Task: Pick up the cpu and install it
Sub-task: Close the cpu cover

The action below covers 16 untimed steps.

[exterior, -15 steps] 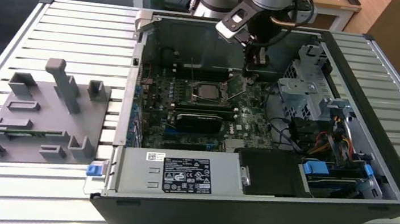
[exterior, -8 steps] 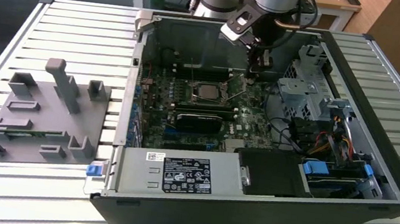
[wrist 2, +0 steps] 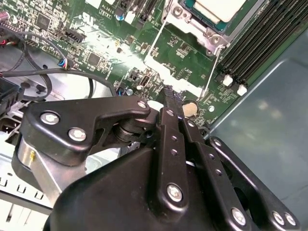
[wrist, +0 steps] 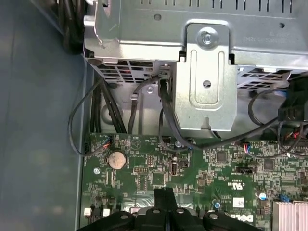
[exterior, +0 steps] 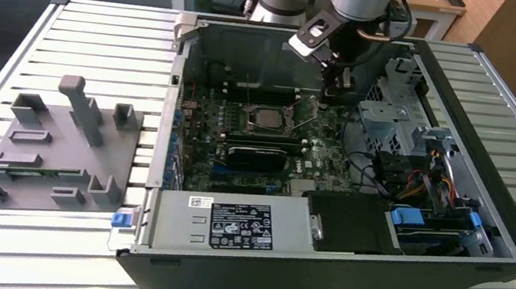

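In the exterior view, the gripper (exterior: pixel 337 88), jaws closed on nothing, hangs over the motherboard (exterior: pixel 330 157) at two o'clock from the cpu (exterior: pixel 263 118) lying in its socket (wrist 2: pixel 188 25).

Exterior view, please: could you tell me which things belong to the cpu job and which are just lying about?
Job: cpu, seated in socket; hand, shut, over the motherboard nearby.
Lying about: grey fixture on the table, power supply, drive cage, cables.
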Each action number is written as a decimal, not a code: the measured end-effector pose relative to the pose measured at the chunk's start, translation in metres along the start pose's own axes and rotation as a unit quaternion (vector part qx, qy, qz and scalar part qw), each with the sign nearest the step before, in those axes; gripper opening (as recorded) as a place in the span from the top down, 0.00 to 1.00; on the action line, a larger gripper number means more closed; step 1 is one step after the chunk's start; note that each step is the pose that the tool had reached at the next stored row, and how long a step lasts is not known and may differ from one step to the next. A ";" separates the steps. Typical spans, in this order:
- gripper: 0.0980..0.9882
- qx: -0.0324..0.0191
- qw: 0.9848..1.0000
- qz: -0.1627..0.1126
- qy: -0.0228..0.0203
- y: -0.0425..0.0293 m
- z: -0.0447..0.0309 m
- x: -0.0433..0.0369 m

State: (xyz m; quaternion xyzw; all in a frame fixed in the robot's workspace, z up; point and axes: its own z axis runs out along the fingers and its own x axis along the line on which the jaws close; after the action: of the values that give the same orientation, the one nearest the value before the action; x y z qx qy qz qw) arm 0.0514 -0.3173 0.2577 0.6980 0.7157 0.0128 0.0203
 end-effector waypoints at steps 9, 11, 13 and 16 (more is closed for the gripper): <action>0.99 0.000 1.000 0.000 0.000 0.0060 0.0076 0.0007; 0.99 0.000 1.000 0.000 0.000 0.0063 0.0111 0.0008; 0.99 0.000 1.000 0.000 0.000 0.0065 0.0142 0.0009; 0.99 0.000 1.000 0.000 0.000 0.0063 0.0174 0.0009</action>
State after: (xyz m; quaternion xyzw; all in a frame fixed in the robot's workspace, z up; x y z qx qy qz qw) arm 0.0585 -0.3163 0.2406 0.6981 0.7156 0.0128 0.0203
